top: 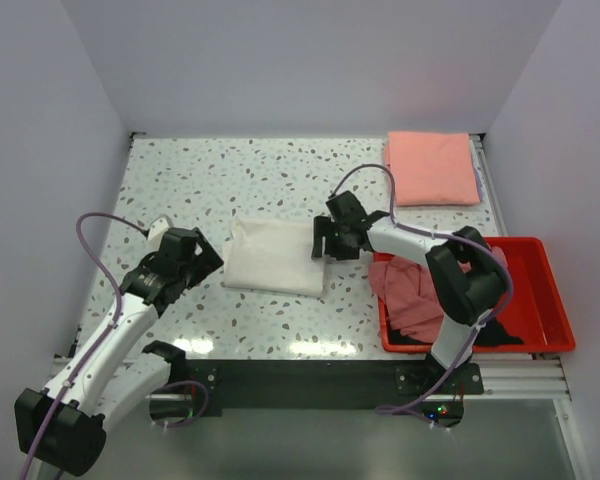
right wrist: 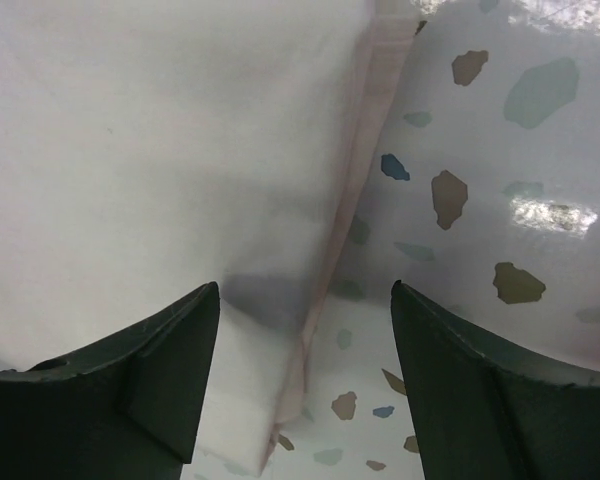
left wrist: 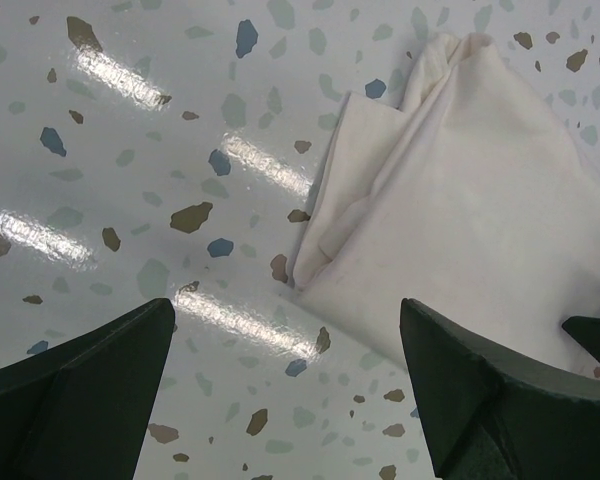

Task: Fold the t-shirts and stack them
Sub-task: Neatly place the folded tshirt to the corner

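As white tee edge lies btwn R fingers, L fingers hover beside.

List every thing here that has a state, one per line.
white t-shirt: folded flat
salmon-pink t-shirt: folded
dusty-pink t-shirt: crumpled, hanging over the rim of the red bin
black t-shirt: crumpled in the red bin
left gripper: open, empty
right gripper: open, straddling the white t-shirt's edge

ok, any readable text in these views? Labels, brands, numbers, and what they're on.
No readable text in any of the three views.
White t-shirt: folded, plain cloth showing, no print visible.
Salmon-pink t-shirt: folded, plain.
Red bin: no label or marking visible.
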Available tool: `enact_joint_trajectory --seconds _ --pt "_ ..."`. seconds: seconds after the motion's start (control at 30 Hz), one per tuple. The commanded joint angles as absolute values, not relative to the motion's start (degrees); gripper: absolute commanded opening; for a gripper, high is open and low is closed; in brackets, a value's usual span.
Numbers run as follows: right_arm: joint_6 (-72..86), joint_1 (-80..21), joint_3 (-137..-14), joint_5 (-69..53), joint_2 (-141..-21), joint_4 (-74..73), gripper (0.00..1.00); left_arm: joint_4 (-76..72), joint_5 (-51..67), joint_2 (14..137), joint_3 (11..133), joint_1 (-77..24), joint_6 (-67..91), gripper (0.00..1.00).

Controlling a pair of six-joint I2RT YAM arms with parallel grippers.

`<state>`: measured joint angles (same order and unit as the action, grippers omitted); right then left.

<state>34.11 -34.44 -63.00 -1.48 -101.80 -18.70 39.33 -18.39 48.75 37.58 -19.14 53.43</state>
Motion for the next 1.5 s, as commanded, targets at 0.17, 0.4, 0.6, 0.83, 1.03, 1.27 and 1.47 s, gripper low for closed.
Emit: enact_joint_trajectory --seconds 0.17,0.4,0.6,0.83,1.03,1.27,1.47 --pt "35.8 -38.3 -69.0 -0.4 -107.6 -16.6 0.66 38.9 -18.5 49.2 37.6 -18.8 52.7 1.00" --pt "35.5 -40.3 -71.8 1.8 -110.7 -18.0 0.49 39.8 -19.9 48.2 37.9 -18.8 52.6 1.00" --pt "33.2 -40.5 -74.9 4.4 -111.8 -19.4 0.22 41.0 -20.0 47.7 38.5 -18.8 53.0 1.00" --pt "22.5 -40.5 -80.0 11.0 -112.8 -21.7 0.02 42.4 -21.0 47.3 40.6 -18.8 52.7 1.00" --pt "12.0 -40.5 -84.6 18.2 -111.9 -22.4 0.00 41.8 -20.8 44.1 41.9 -18.8 53.0 1.00" --pt "0.4 -40.0 -89.0 27.5 -111.4 -22.8 0.00 42.2 -22.1 40.3 41.7 -18.8 53.5 1.00" --pt "-6.1 -37.3 -93.9 30.8 -112.4 -25.0 0.00 42.0 -22.8 38.9 40.7 -18.8 53.3 1.00"
